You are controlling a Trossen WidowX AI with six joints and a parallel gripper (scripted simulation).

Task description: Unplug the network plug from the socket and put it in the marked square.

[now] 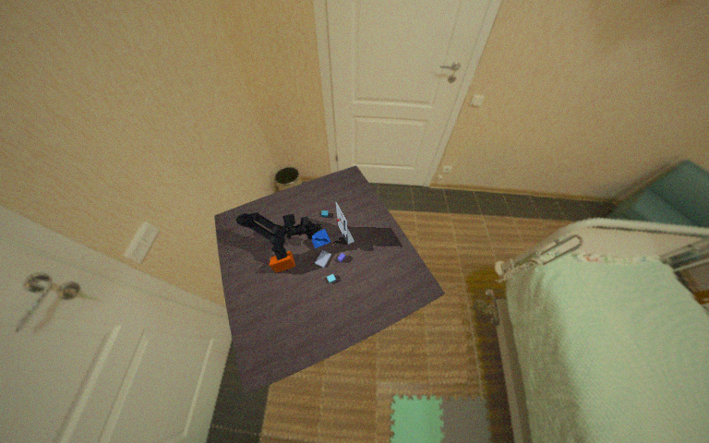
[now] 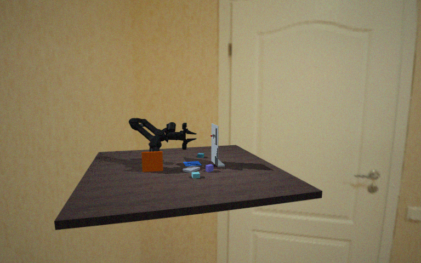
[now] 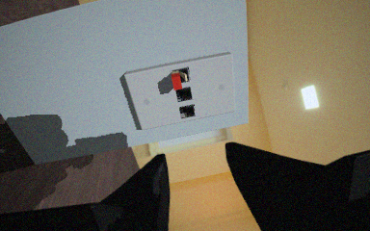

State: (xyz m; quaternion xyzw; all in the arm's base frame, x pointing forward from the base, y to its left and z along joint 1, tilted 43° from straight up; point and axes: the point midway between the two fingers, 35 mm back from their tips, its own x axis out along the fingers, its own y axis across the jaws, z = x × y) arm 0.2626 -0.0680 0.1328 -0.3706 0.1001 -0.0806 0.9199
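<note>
The plug [image 3: 176,81] shows as a small red piece at one end opening of three in the pale faceplate [image 3: 207,72] in the wrist view; its tab is too small to make out. The upright panel [image 1: 343,224] [image 2: 214,153] [image 3: 77,72] stands on the table. My gripper [image 1: 318,230] [image 2: 195,136] [image 3: 196,156] is partly open, with nothing between its fingers. It is level with the plug in the exterior view, short of the panel and not touching it. The blue marked square [image 1: 320,244] [image 2: 195,162] lies below the gripper, with shadow across it.
A grey slab [image 1: 323,258] [image 2: 191,169] lies beside the square. A purple cube [image 1: 341,257] [image 2: 209,167], a cyan block [image 1: 331,279] [image 2: 195,175] and a teal block [image 1: 324,213] [image 2: 200,155] lie around. An orange block [image 1: 282,262] [image 2: 152,161] stands by the arm's base.
</note>
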